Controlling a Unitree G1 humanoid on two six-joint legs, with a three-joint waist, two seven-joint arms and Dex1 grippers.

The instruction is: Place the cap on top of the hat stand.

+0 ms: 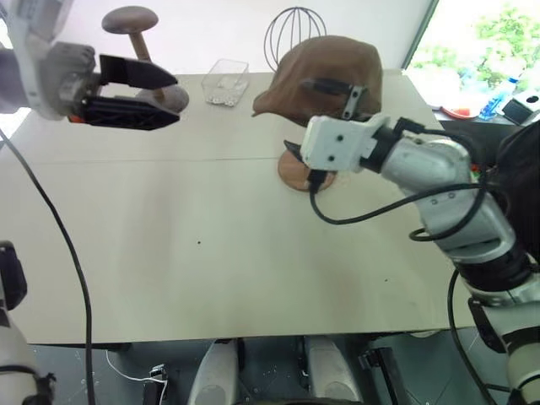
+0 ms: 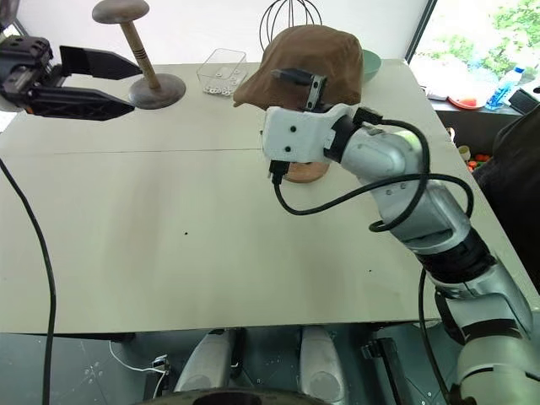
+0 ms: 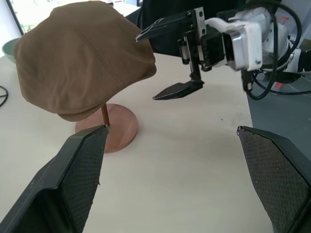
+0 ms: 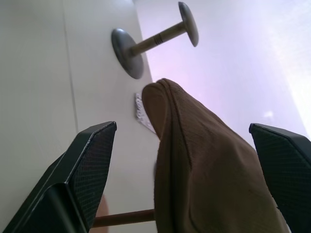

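The cap (image 2: 304,57) sits draped over the hat stand (image 3: 105,115) at upper centre of the frame, covering its top disc. The right gripper (image 3: 175,58), jaws wide and empty, flanks the cap without contact. The left gripper (image 1: 139,93), also spread and empty, hovers at upper left.

I see the cap (image 2: 306,57) as soft matt brown cloth with a fine weave and stitched seams. Hat stand (image 3: 110,127): smooth reddish wood, thin rod, satin base. Darker stand (image 2: 137,52): turned wood. Table (image 1: 211,253): matt, pale, smooth. Tray (image 1: 226,81): clear glossy plastic. Finger pads (image 3: 82,170): black, textured.
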